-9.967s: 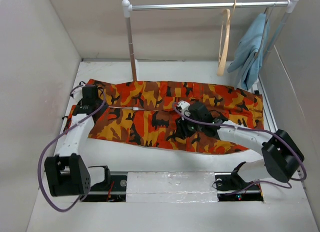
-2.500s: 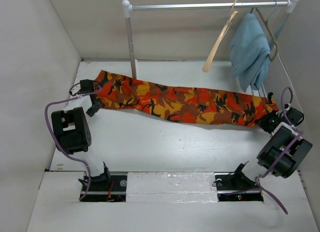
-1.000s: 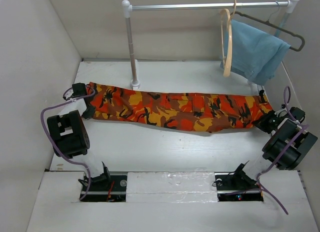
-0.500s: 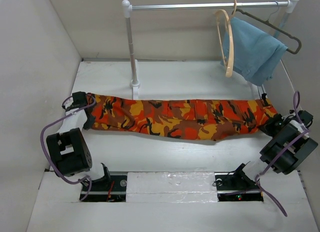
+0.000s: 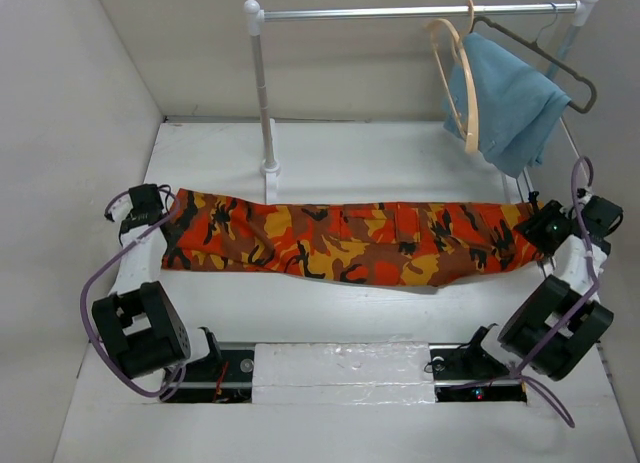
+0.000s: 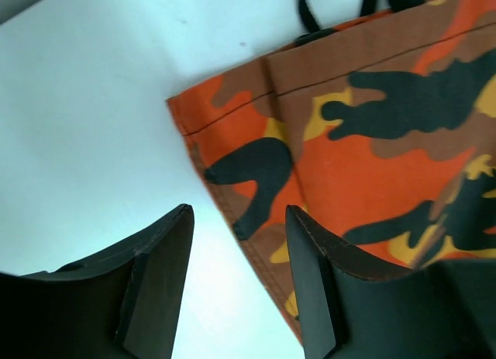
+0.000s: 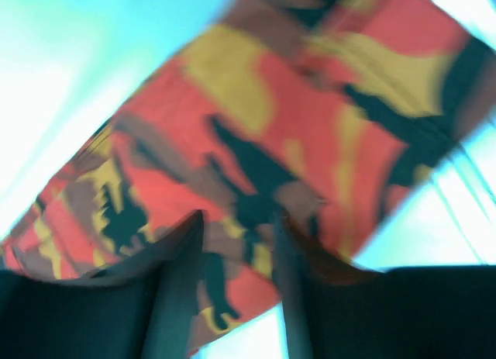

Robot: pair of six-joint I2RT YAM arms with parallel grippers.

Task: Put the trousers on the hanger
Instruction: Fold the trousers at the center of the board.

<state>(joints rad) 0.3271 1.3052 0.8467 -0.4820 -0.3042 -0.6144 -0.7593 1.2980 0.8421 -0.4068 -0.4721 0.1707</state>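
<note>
- Trousers: soft, limp cloth, likely light; grip at both ends.
- Left fingers: spread, holding nothing.
- Right fingers: blurred; part open; cannot tell if moving.

Trousers span the table from side to side, with bare strips before and behind them. The rail post stands just behind their left part. Hanger and blue cloth crowd the rail's right end.
</note>
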